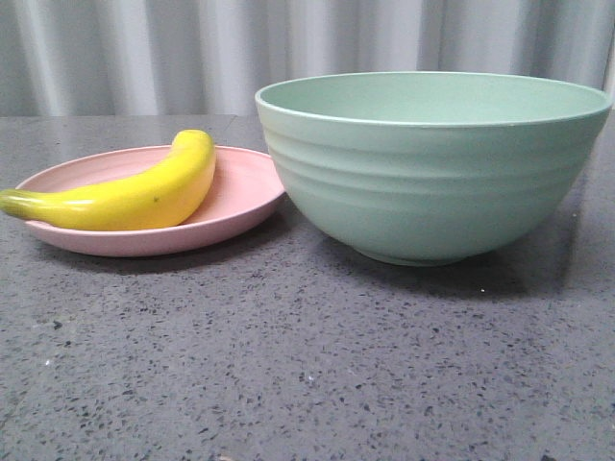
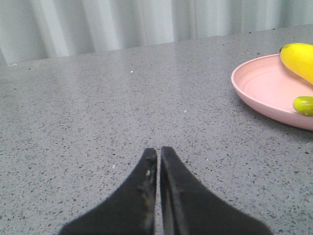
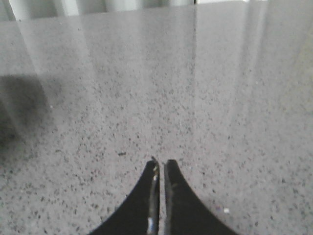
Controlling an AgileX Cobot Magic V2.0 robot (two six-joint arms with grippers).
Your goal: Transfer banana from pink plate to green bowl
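In the front view a glossy yellow banana [image 1: 135, 192] lies across the pink plate [image 1: 245, 187] at the left, its greenish stem end hanging over the plate's left rim. The large mint-green bowl [image 1: 432, 173] stands right beside the plate, to the right, and looks empty from here. Neither gripper shows in the front view. My left gripper [image 2: 159, 149] is shut with nothing in it, low over bare table; the pink plate [image 2: 259, 88] and both banana ends [image 2: 298, 58] sit off to one side of it. My right gripper [image 3: 161, 162] is shut and empty over bare speckled table.
The tabletop [image 1: 307, 375] is dark grey speckled stone, with a pale corrugated curtain wall [image 1: 144, 48] behind it. A dark shadow [image 3: 14, 107] falls at one side of the right wrist view.
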